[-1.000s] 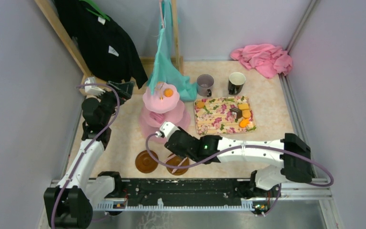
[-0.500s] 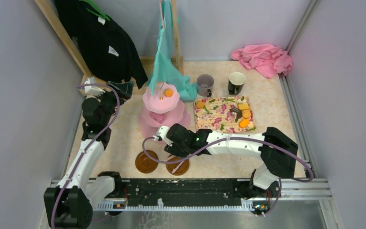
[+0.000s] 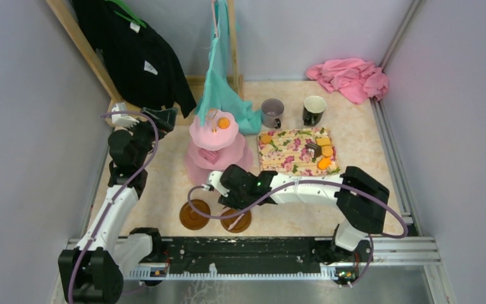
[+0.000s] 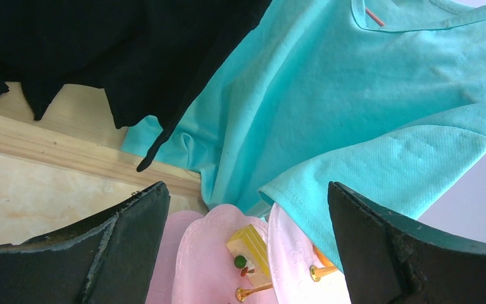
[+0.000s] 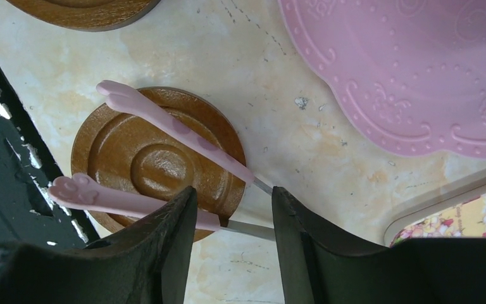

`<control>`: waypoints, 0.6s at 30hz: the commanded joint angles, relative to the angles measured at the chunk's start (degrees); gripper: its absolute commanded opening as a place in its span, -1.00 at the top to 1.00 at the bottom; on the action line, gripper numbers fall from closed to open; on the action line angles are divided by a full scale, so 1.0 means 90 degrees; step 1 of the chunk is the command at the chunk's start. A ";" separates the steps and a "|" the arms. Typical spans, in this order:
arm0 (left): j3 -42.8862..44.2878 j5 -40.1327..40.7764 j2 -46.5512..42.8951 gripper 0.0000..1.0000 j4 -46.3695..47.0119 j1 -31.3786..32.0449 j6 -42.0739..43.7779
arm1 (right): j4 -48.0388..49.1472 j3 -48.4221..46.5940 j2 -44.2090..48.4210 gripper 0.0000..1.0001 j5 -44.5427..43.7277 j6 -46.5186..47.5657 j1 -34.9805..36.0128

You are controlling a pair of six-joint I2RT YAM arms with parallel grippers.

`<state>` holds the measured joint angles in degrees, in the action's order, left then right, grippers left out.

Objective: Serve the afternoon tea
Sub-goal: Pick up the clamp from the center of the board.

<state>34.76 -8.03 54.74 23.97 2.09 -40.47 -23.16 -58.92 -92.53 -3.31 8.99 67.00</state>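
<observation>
On the pink three-tier stand (image 3: 197, 132), left of the table's middle, an orange cake (image 3: 224, 123) is carried on the top tier. A pink cake (image 3: 207, 154) and a yellow cake are seen on the tier below. A floral tray (image 3: 288, 155) just right of the stand is loaded with orange cakes (image 3: 327, 151) and a brown cake (image 3: 313, 149). Behind the tray a grey mug (image 3: 272, 112) and a black mug (image 3: 314, 109) with a white lining are stood upright; what is in them cannot be told. Two brown discs (image 3: 194, 214) are laid near the front edge, and across one of them two pink-handled utensils (image 5: 164, 120) are rested.

The right gripper (image 5: 233, 209) is held low over that disc with its jaws partly parted. The utensils' metal stems are seen in the gap, but nothing is clamped. The left gripper (image 4: 247, 196) is spread wide and empty, pointed at the stand's top tier.

The table (image 3: 164, 183) is a beige marbled surface enclosed by pale grey walls (image 3: 31, 126). A teal fabric (image 3: 221, 76) and a black garment (image 3: 126, 44) are hung by a wooden frame (image 3: 79, 44) at the back. A pink cloth (image 3: 351, 79) is heaped in the far right corner. A white tag (image 3: 147, 66) on the garment is too small to be read.
</observation>
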 commanded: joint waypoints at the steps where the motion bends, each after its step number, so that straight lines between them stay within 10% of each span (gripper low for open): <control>1: 0.0053 0.0004 -0.0059 -0.99 0.0062 -0.0048 0.0042 | 0.0304 -0.0107 -0.0129 0.06 0.0180 0.0159 -0.0101; 18: 0.0044 -0.0041 0.0021 -0.99 0.0091 -0.0149 -0.0022 | 0.0342 -0.0368 -0.0702 0.54 0.0441 0.0343 -0.0326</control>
<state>34.76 -8.05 54.81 23.99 1.37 -40.49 -21.89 -59.22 -98.45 -0.14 11.07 64.58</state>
